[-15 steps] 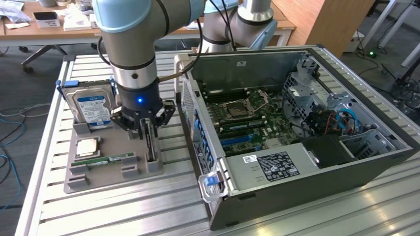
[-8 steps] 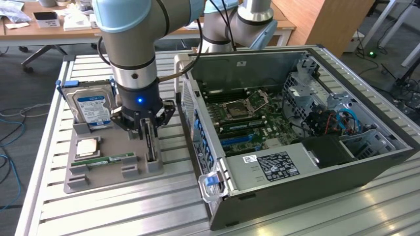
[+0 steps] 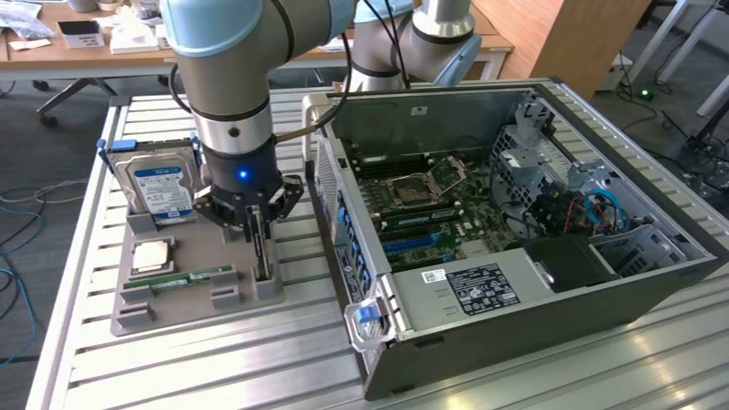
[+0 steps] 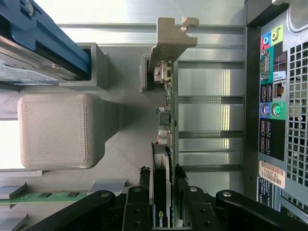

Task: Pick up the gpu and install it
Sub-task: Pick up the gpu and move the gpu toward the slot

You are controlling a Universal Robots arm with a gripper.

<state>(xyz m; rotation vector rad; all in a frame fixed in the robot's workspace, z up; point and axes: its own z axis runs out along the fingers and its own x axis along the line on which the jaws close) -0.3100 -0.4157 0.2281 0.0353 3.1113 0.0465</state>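
The gpu [image 3: 265,256] stands on edge in a slot of the grey holder [image 3: 200,243], at the holder's side nearest the computer case. In the wrist view the gpu [image 4: 163,110] is a thin dark board ending in a pale metal bracket [image 4: 168,43]. My gripper [image 3: 256,224] has come straight down over the card. Its black fingers [image 4: 144,180] stand on either side of the board's near end. My gripper [image 4: 162,175] has just closed partway on the card, which rests in its slot.
The holder also carries a blue-labelled hard drive [image 3: 160,188], a processor [image 3: 152,256] and a green memory stick [image 3: 194,278]. The opened computer case [image 3: 513,213] lies close by on the exterior view's right, and its rear ports [image 4: 272,96] face the holder. A second arm [image 3: 439,43] stands behind.
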